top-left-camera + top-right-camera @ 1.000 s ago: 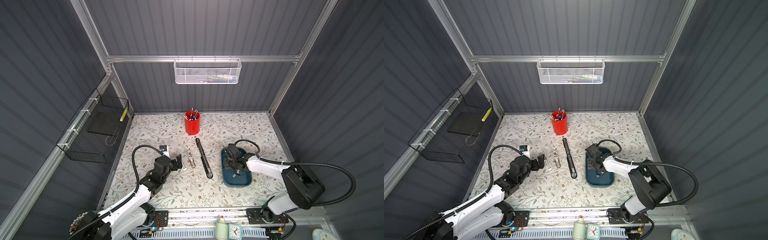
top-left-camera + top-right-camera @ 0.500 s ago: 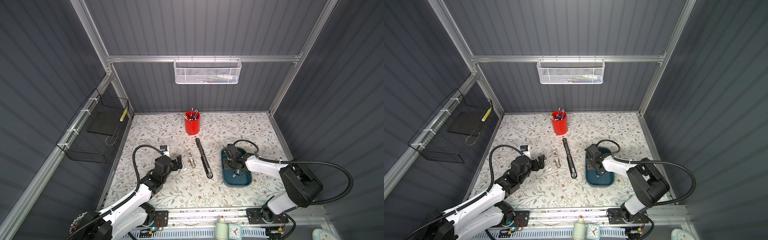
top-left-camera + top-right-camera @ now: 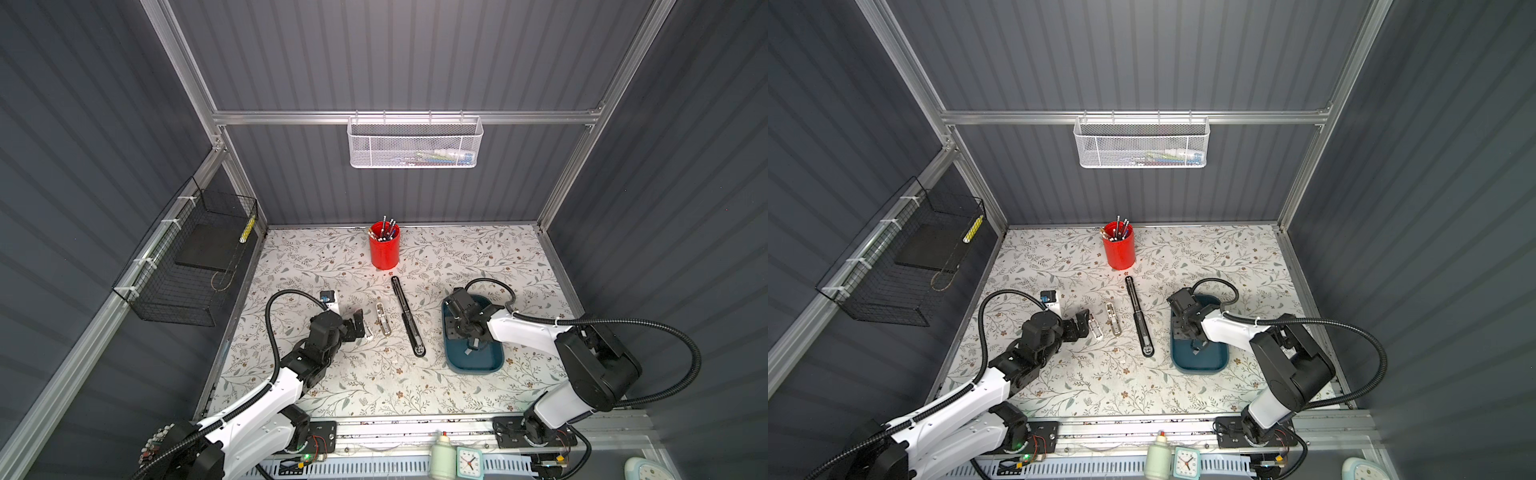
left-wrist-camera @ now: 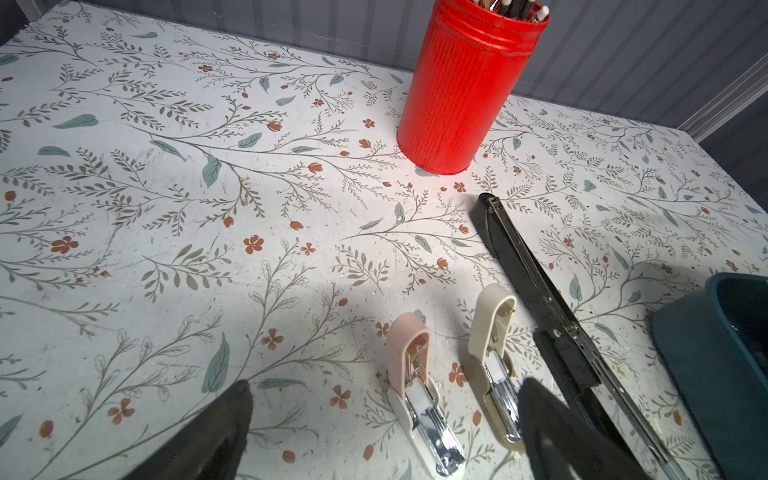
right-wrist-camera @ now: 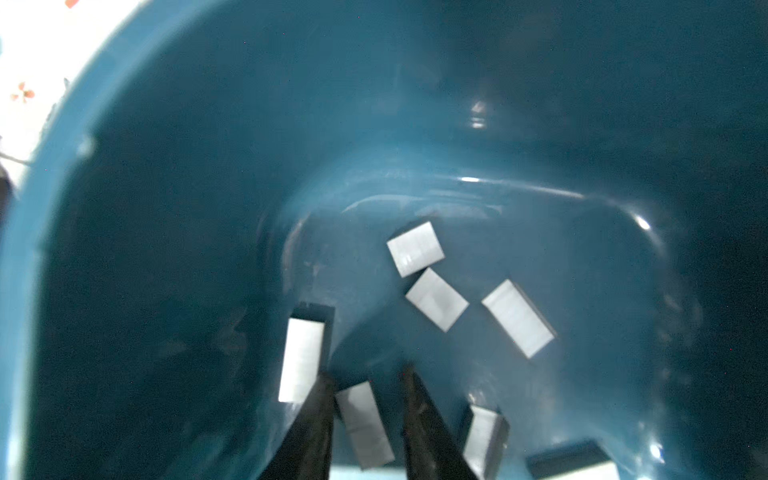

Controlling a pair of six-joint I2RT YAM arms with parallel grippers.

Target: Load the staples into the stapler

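I have the right pincer [image 5: 368, 372] down inside the teal tray [image 5: 124, 208]. Its two dark fingers [image 5: 316, 424] are drawn in narrow and straddle one strip of the staples [image 5: 363, 424]. That strip lies flat on the tray floor between them. One finger sits at its long edge, and a thin line of teal shows between the strip and the opposite finger, so I read the jaws as not clamped. Whether the tips touch the floor I cannot tell. A second strip [image 5: 301, 359] lies just outside one finger and another [image 5: 482, 440] just outside the opposite one. Three more [image 5: 436, 299] lie loose a little beyond the tips, two of them nearly meeting at a corner.

In both top views the tray sits right of centre in the lower half of the frame. The right pincer is over its upper left part, and a pale strip [image 3: 468, 351] shows on the floor just below it.

My left pincer [image 4: 386, 386] stands wide, raised over the flowered table [image 4: 166, 208]. The pink stapler [image 4: 411, 374] shows open between its fingers, touching neither. The beige stapler [image 4: 492, 332] lies beside it, its near end showing right beside one finger. The long black stapler [image 4: 540, 299] lies open between the beige one and the tray. All the staples I can see are in the tray, well apart from this pincer.
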